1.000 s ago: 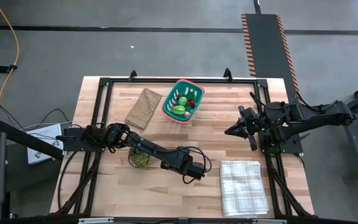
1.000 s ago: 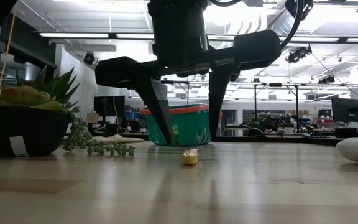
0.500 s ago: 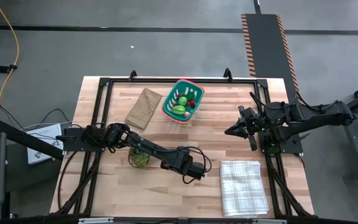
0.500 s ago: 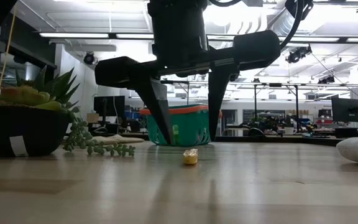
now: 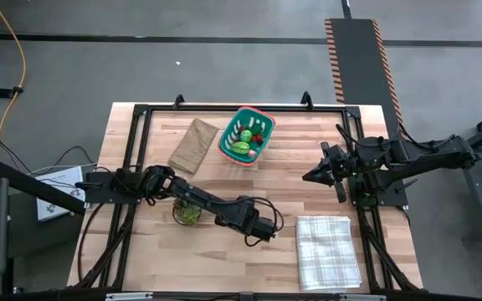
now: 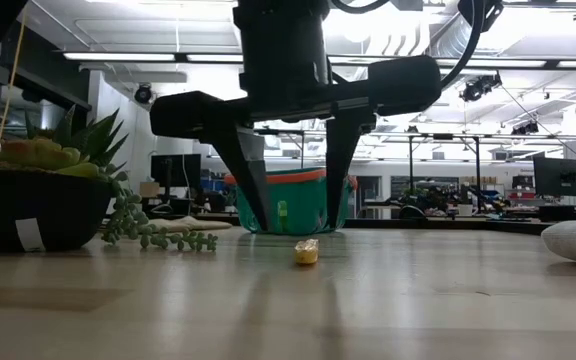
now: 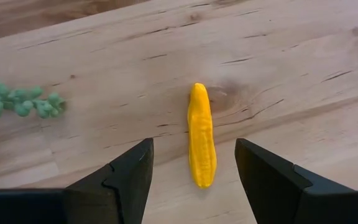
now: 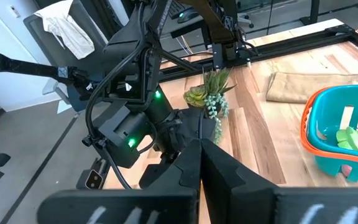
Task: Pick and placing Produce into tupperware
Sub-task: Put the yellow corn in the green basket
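Left gripper (image 6: 288, 205) open over yellow produce (image 7: 201, 135).

The high view looks straight down on the whole table (image 5: 224, 180). The low view sits at tabletop height, close, facing across it toward the tupperware (image 6: 290, 203) and room behind. The left wrist view stares down, near, at the wood. The right wrist view faces across the table; all share its surface.

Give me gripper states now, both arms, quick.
Left gripper: open, fingers either side of the yellow produce piece on the table, not gripping it.
Right gripper: shut, holding nothing, waiting at the table's right side.
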Tool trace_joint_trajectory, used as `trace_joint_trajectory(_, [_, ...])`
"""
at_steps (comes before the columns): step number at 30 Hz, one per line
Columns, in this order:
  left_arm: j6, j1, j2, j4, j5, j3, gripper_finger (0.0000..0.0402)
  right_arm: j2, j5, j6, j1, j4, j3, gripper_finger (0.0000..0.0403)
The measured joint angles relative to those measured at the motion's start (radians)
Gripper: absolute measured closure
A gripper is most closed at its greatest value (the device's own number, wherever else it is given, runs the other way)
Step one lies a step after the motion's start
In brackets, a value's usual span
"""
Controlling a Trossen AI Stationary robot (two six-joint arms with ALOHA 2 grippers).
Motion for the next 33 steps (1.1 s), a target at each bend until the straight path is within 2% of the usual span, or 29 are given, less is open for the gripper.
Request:
trace_joint_trajectory(18, [0.041, 0.0, 0.0, -0.021, 0.0, 0.0, 0.0186, 0.0, 0.0, 0.003, 0.0, 0.0, 0.0, 0.0402])
trace_joint_trajectory(30, [0.174, 0.0, 0.0, 0.012, 0.0, 0.0, 0.0186, 0.0, 0.0, 0.003, 0.0, 0.0, 0.0, 0.0402])
trace_joint_trajectory(33, [0.145, 0.005, 0.0, 0.005, 0.009, 0.0, 0.0186, 0.0, 0.0, 0.003, 0.0, 0.0, 0.0, 0.0402])
